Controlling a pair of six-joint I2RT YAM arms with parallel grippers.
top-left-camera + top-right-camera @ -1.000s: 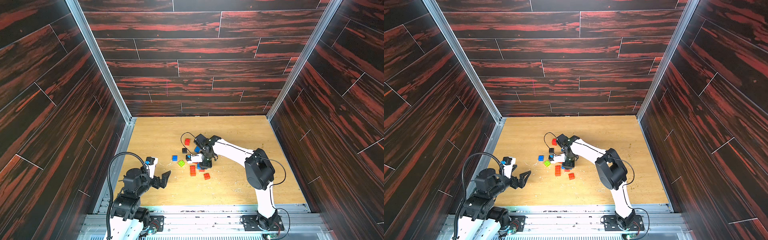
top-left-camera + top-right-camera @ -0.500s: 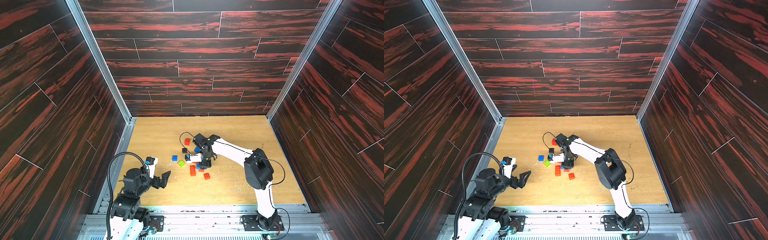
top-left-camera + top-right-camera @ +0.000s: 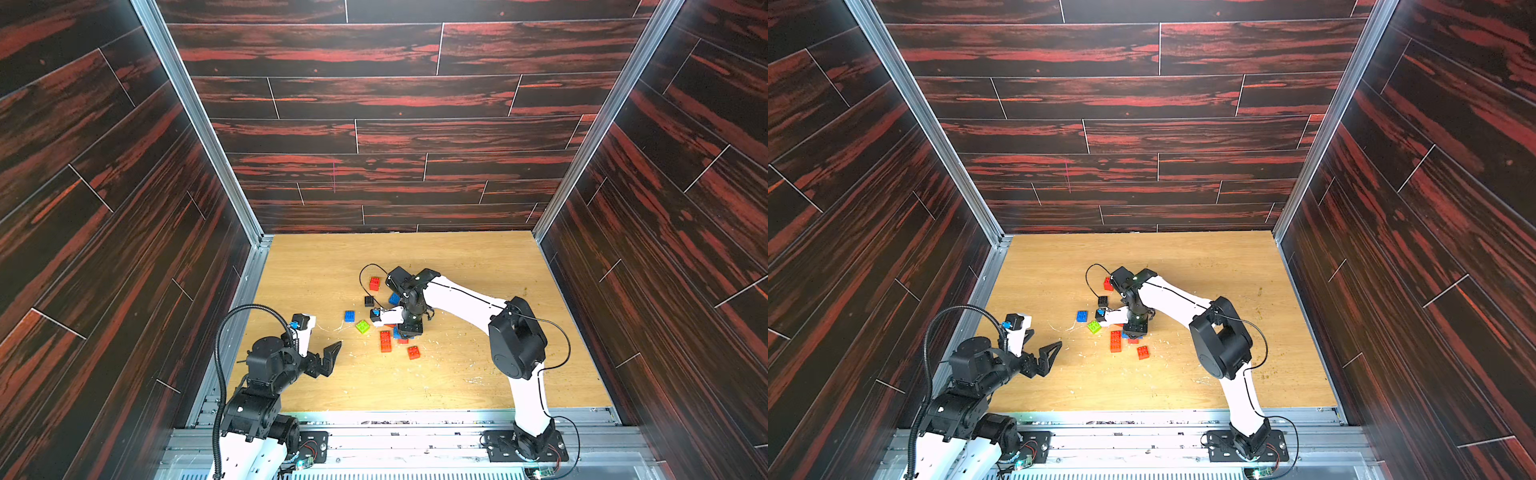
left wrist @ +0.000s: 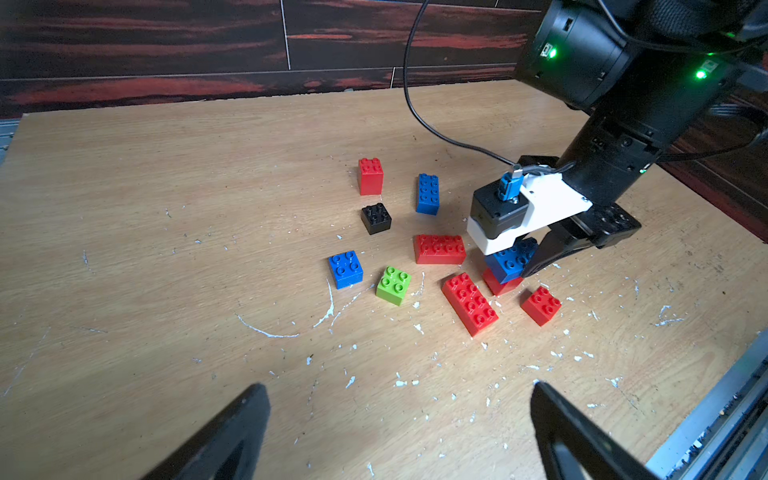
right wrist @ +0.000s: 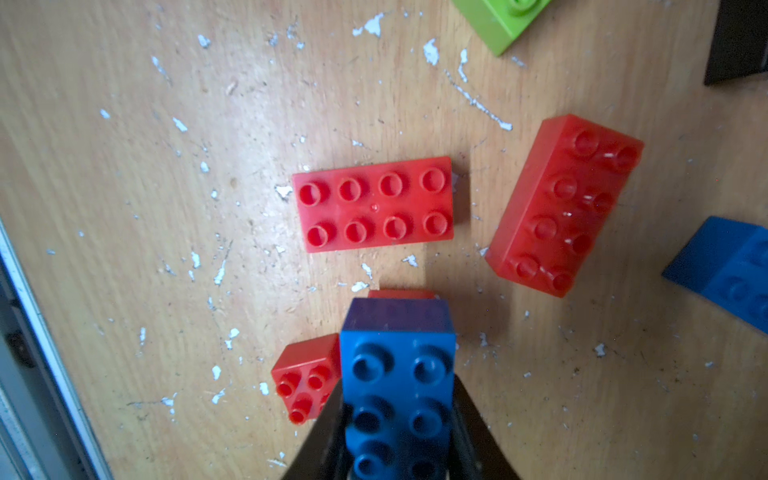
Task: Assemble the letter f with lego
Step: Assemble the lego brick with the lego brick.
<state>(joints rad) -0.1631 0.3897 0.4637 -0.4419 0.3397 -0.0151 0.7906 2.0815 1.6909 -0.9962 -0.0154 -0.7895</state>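
Left gripper [image 3: 334, 359] hangs over the near left part of the wooden table [image 3: 478, 374], jaws spread wide with nothing between them. In its own wrist view the two dark fingers [image 4: 232, 432] frame bare board, well apart from the lego.

Moving rightward, both top views show a blue square brick [image 3: 349, 316] with a lime green brick [image 3: 362, 326] just beside it, not touching. Farther back lies a black brick [image 3: 369, 301], and beyond it a far red square brick [image 3: 374, 283], each on its own. Next comes a long red brick [image 3: 385, 341], flat with studs up, near the green one. A loose blue oblong brick [image 3: 394, 298] lies just beside the right arm's wrist. A second long red brick [image 4: 439, 248] shows in the left wrist view, between the black brick and the right gripper [image 5: 399, 419]; the top views hide it under the wrist camera.

That gripper points down into the middle of the cluster and pinches a held blue brick [image 5: 397, 390], with its fingers [image 5: 328, 428] on the long sides. This brick sits over a lower red brick [image 4: 500, 286], of which only an edge shows. Whether the two are pressed together cannot be told. To the right, a near red square brick [image 3: 413, 352] lies alone, close to the gripper but apart from it.
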